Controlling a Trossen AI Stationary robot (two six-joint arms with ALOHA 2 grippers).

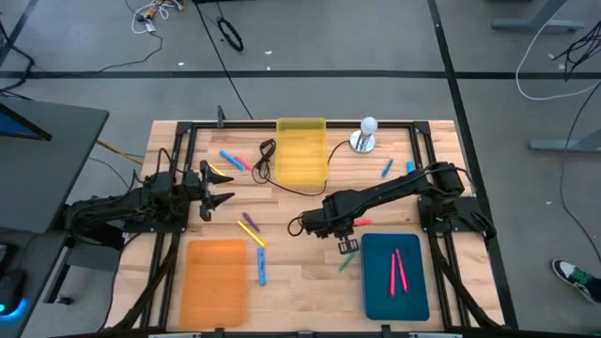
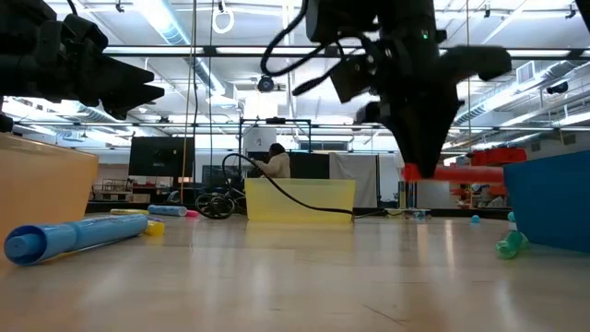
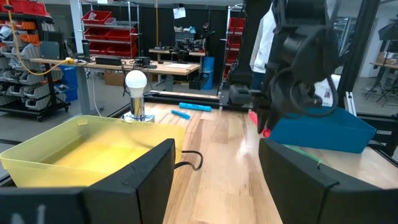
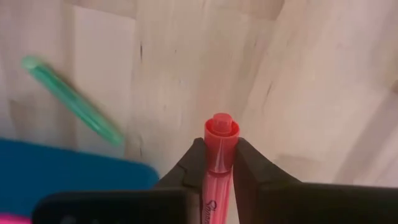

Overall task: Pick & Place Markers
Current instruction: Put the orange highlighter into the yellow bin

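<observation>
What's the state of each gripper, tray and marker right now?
right gripper: shut on red marker, held above the table
left gripper: open, empty
teal tray: holds two pink markers
yellow tray: no markers visible inside
orange tray: no markers visible inside
green marker: lying loose by the teal tray
blue marker: lying on the table

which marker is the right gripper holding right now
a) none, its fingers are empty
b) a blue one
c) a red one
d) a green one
c: in the right wrist view the right gripper is shut on a red marker, whose capped end pokes out between the two dark fingers, while the green marker lies loose on the table beside the teal tray.
</observation>
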